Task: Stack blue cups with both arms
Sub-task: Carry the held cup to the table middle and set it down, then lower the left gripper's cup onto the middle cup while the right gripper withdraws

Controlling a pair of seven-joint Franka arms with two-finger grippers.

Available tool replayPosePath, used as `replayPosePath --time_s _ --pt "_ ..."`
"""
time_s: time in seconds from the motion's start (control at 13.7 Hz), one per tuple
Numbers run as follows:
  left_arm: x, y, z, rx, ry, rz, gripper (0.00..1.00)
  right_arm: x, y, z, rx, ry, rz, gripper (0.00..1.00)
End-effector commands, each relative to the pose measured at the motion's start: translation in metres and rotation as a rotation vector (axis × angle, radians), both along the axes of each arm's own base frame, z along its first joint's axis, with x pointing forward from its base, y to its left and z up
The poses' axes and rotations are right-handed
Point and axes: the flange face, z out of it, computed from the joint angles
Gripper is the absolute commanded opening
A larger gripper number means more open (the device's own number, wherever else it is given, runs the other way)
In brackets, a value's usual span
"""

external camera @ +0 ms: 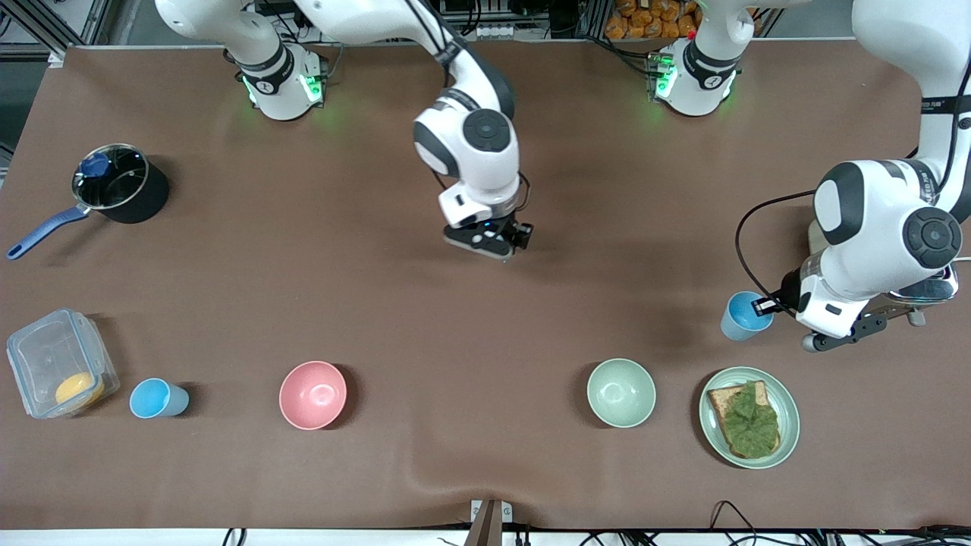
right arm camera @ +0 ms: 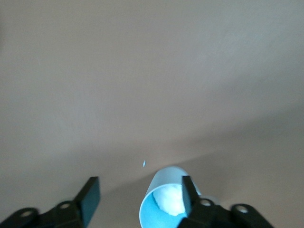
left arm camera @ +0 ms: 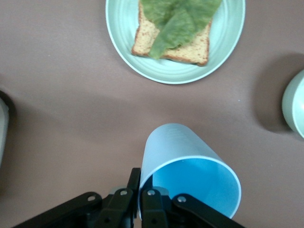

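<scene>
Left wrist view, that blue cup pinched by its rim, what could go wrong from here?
The left gripper pinches only one wall of the blue cup, which hangs tilted, so it may swivel or slip. The plate of bread lies close by; a dropped cup could hit it. The right gripper, open by a second cup, leaves a small target.

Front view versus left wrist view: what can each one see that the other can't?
Only the front view shows the pot, clear box, pink bowl, second blue cup and the right tool over the table. Only the left wrist view shows the left tool shut on the rim of the held blue cup. Both show that cup, the toast plate and the green bowl.
</scene>
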Motion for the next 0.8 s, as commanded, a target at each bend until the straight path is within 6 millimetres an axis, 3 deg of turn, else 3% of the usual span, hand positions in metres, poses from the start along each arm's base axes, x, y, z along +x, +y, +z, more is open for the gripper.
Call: replayPosePath --time_s 0.0,0.15,0.36,0.58,0.73 --pt "-0.004 -0.03 0.024 -0.019 -0.014 -0.03 0.0 0.029 -0.061 0.068 -0.003 0.036 0.004 1.0" --pt "-0.015 -0.06 0.04 -0.03 0.013 -0.044 0.0 0.05 -0.114 0.105 0.01 0.1 0.096 1.0" --pt "-0.03 -0.121 0.046 -0.035 0.042 -0.035 0.0 0.094 -0.229 0.157 0.125 0.215 0.199 1.0" --pt "-0.063 -0.202 0.046 -0.009 0.1 -0.059 0.0 0.123 -0.344 0.195 0.144 0.261 0.385 1.0" --pt "-0.082 -0.26 0.045 -0.012 0.109 -0.031 0.0 0.127 -0.403 0.217 0.096 0.245 0.5 1.0"
